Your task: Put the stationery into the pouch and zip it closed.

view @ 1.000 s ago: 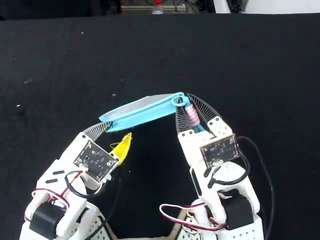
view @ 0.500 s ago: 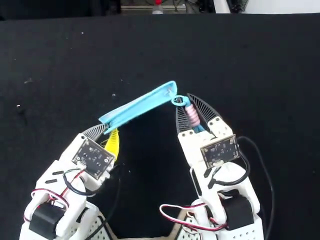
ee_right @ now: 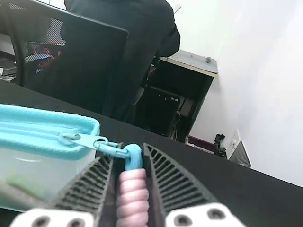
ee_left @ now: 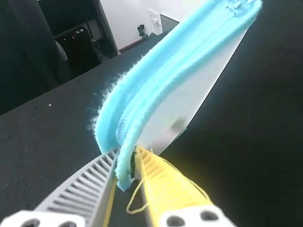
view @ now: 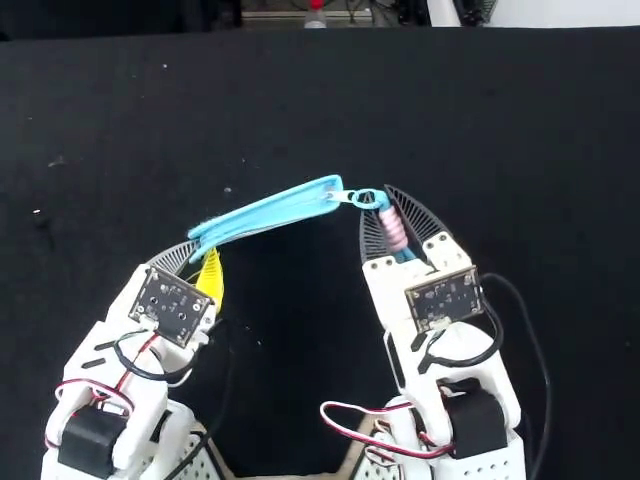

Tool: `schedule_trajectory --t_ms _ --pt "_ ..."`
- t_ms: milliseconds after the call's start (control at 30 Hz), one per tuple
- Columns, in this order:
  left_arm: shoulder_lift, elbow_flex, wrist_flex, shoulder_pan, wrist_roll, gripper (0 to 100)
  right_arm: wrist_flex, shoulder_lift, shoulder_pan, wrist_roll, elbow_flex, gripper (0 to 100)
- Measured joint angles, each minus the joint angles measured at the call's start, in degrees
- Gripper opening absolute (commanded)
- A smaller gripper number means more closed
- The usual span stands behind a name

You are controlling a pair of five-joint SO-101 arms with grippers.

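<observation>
Flatter now, pouch slants far-right — left gripper pinching its end, right gripper its zipper pull.

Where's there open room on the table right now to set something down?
The far half of the table, between the pouch and the far edge, is bare, as are the strips outside each arm. Crowded: the near middle, where the left end effector grips the pouch's end and the right end effector grips the zip pull.

A black tabletop spreads wide. 1 red-capped bottle stands past its far edge, and a black mesh chair beyond.
</observation>
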Motion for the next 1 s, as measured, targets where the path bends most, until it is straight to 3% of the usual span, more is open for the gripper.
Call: schedule_trajectory --t_ms 267,333,467,600,733,1000 --pt "0.0 0.0 0.0 -0.44 0.0 3 0.0 0.0 0.0 1.41 0.0 1.7" --pt "0.0 0.0 0.0 -1.41 0.0 3 0.0 0.0 0.0 1.14 0.0 6.3" --pt "0.0 0.0 0.0 -2.99 0.0 3 2.11 0.09 -0.7 -4.57 -1.14 19.4" --pt "0.0 0.0 -0.26 -3.87 0.0 3 10.99 0.09 -4.84 -9.58 -6.77 20.2" --pt "0.7 0.09 -3.78 -8.44 0.26 3 17.23 -0.97 -8.53 -10.29 -12.66 20.1" --pt "0.7 0.09 -11.69 -19.6 0.26 3 13.98 -0.97 -6.95 -10.73 -12.84 19.9"
